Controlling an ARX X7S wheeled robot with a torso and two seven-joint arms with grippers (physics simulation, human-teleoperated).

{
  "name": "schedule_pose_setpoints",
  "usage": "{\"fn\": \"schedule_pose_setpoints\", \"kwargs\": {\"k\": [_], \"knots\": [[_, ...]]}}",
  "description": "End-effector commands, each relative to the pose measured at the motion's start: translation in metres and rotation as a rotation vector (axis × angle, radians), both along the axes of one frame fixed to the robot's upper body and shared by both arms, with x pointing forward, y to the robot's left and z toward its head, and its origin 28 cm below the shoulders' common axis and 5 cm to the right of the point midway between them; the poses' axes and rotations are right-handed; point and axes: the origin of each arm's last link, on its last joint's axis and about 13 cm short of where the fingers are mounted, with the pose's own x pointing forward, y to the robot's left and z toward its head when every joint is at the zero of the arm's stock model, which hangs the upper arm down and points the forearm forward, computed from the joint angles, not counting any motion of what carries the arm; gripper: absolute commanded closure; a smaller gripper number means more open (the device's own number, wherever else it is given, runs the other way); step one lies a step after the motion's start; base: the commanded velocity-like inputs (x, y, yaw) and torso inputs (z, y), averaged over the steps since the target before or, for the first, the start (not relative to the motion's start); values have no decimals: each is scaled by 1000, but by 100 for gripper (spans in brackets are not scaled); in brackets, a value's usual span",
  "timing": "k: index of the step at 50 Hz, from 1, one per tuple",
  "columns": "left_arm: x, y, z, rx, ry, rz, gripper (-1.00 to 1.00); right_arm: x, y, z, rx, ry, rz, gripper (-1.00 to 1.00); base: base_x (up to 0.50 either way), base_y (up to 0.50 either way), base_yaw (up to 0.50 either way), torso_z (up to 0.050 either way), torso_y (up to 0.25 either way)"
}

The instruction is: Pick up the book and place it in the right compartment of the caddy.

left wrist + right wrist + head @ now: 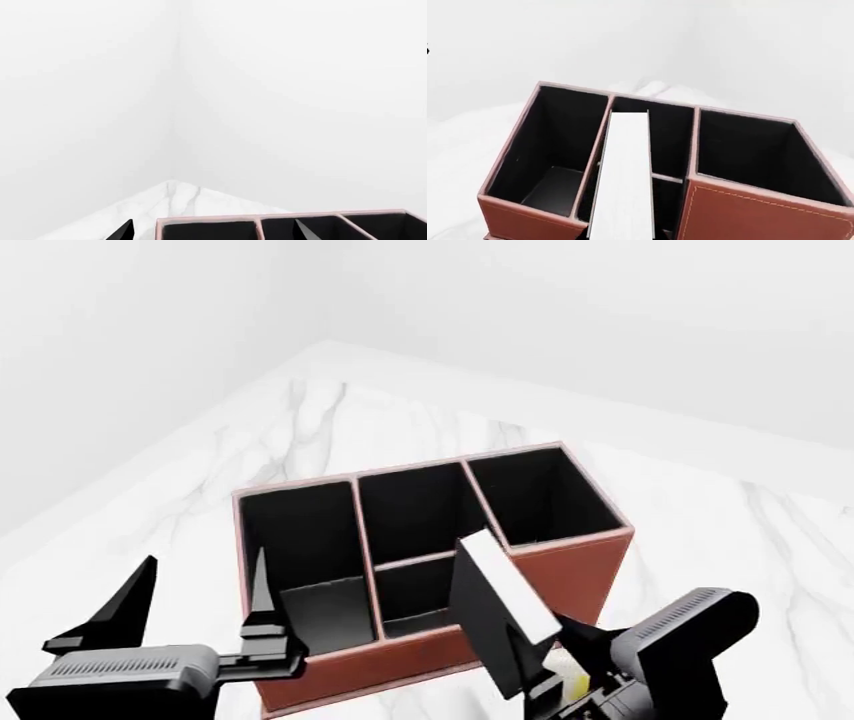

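The red-brown caddy (581, 575) stands on the white marble table, its black cells open upward. Its right compartment (541, 500), the tall square end cell, holds nothing. My right gripper (554, 680) is shut on the book (497, 620), a black-covered block with white page edges, tilted in the air over the caddy's front wall by the middle cell. In the right wrist view the book's white edge (624, 175) covers the middle cell, with the right compartment (747, 150) beside it. My left gripper (194, 615) is open and holds nothing, at the caddy's low-fronted end, its fingertips (123, 231) above the caddy's rim (280, 216).
The marble table (334, 410) runs to a far corner (173, 192) against plain white walls. A scrap of yellow (577, 687) shows behind my right gripper. Bare marble lies left of and behind the caddy.
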Motion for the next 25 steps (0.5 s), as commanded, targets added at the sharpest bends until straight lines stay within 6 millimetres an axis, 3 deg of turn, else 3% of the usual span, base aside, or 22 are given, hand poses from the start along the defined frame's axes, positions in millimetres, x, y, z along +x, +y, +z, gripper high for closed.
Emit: {"fn": "schedule_pose_setpoints", "kwargs": {"k": [1, 10, 17, 25], "knots": [[0, 0, 0, -2, -2, -1, -100, 5, -4, 44, -19, -156, -14, 100, 0, 0, 0, 0, 10], [0, 0, 0, 0, -2, -6, -100, 16, -4, 69, 6, -199, -31, 100, 0, 0, 0, 0, 0], [0, 0, -1, 0, 1, -4, -100, 32, -6, 96, 13, -246, -63, 100, 0, 0, 0, 0, 1], [0, -1, -1, 4, 3, -3, -100, 54, -8, 113, 30, -256, -96, 100, 0, 0, 0, 0, 1]]}}
